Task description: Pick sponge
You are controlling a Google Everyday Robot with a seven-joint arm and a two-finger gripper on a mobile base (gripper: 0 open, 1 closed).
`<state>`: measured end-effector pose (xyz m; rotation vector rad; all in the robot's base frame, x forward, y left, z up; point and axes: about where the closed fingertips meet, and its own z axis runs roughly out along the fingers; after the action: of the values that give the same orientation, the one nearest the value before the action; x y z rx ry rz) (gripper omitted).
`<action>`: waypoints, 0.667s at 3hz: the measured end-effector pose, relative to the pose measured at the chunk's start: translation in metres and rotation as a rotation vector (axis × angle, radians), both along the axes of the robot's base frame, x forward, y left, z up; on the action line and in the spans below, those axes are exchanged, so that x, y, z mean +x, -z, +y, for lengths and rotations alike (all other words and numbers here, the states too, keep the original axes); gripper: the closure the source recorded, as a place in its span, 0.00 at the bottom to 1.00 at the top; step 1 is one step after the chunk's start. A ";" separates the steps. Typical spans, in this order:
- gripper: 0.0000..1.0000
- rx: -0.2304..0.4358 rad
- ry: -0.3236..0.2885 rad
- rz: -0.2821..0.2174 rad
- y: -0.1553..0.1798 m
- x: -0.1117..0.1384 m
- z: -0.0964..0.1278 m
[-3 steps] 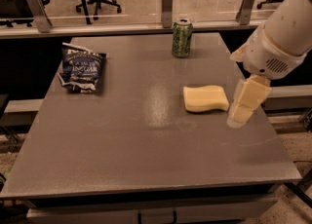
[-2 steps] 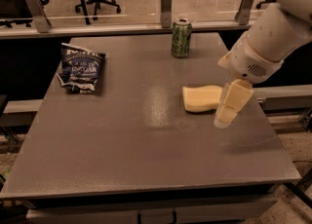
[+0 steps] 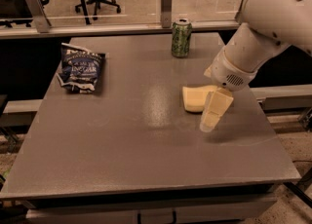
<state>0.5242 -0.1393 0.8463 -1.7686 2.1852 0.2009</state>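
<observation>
I have the gripper [image 3: 209, 121] right of centre in the frame, hanging low over the table [image 3: 146, 164], its tip overlapping the right end of the sponge [image 3: 194, 99] as I see it. I cannot tell whether it is wide or narrow, nor whether it touches the foam. The sponge lies flat on the table, below the soda can [image 3: 181, 38] and well apart from the chip bag [image 3: 80, 67] at the upper left. My worry is that the gripper looks offset toward the sponge's right edge, so a descent here could pinch only a corner or shove the foam leftward. Both are nearly one colour, so I may misjudge the overlap. Such a flat pad also invites scraping the table.
</observation>
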 end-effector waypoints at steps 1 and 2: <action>0.25 0.006 -0.002 0.033 0.014 0.005 0.004; 0.47 0.009 -0.005 0.043 0.017 0.008 0.005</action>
<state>0.5317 -0.1338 0.8292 -1.7814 2.2059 0.2512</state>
